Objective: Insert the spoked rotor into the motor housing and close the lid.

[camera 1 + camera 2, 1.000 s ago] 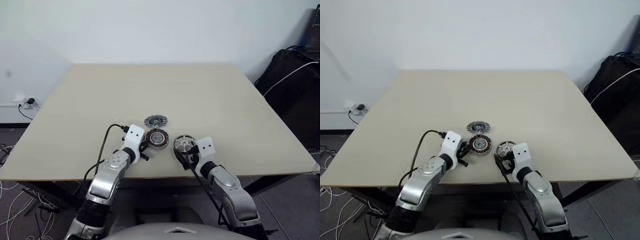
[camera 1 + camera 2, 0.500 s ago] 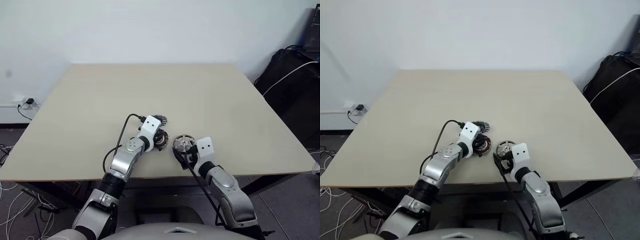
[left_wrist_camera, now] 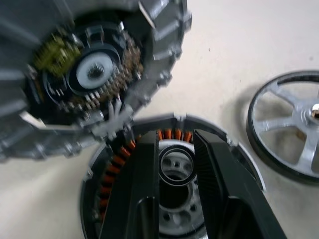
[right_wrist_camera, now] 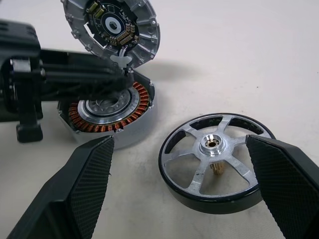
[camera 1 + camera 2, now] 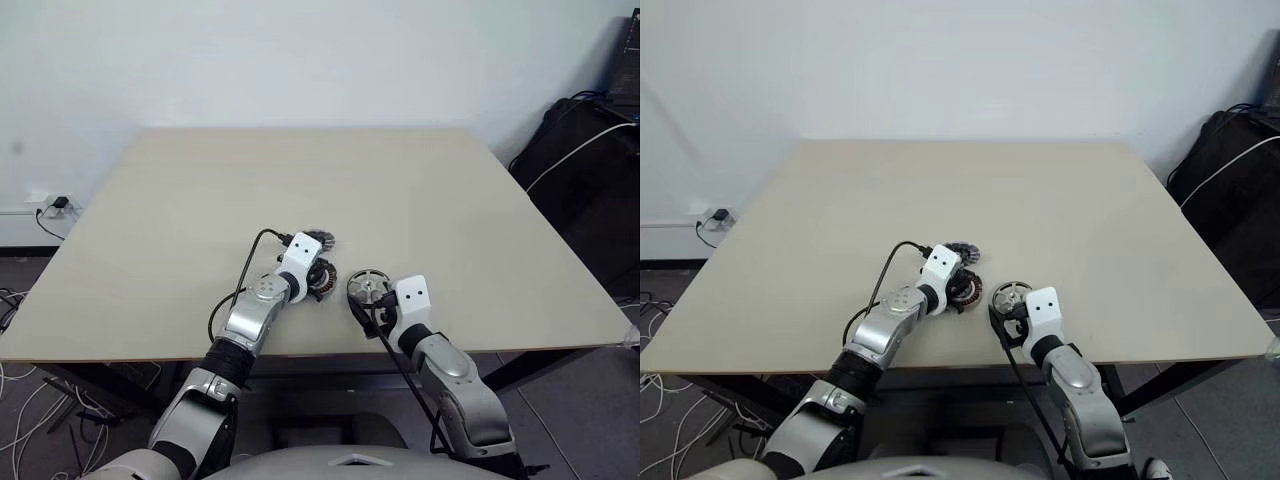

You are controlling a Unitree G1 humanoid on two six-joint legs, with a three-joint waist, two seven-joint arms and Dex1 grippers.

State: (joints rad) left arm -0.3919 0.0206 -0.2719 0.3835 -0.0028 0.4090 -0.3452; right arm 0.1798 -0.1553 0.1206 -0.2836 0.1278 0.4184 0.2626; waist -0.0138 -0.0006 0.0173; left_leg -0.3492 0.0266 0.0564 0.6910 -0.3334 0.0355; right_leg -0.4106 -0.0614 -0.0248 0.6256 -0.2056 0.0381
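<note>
Spoked rotor (image 4: 213,162) is lying flat on the table (image 5: 420,190) near its front edge, hub facing up, with no long axis to speak of. Motor housing (image 4: 112,112) is sitting just left of it, copper windings up; the lid (image 4: 113,27) is tilted up just behind, touching the housing's far rim.

Left gripper (image 3: 175,164) is reaching in, angled down to the right, fingers narrow, holding a small ring over the housing's silver centre. Right gripper (image 4: 179,191) is standing wide, fingers flanking the rotor without touching.
</note>
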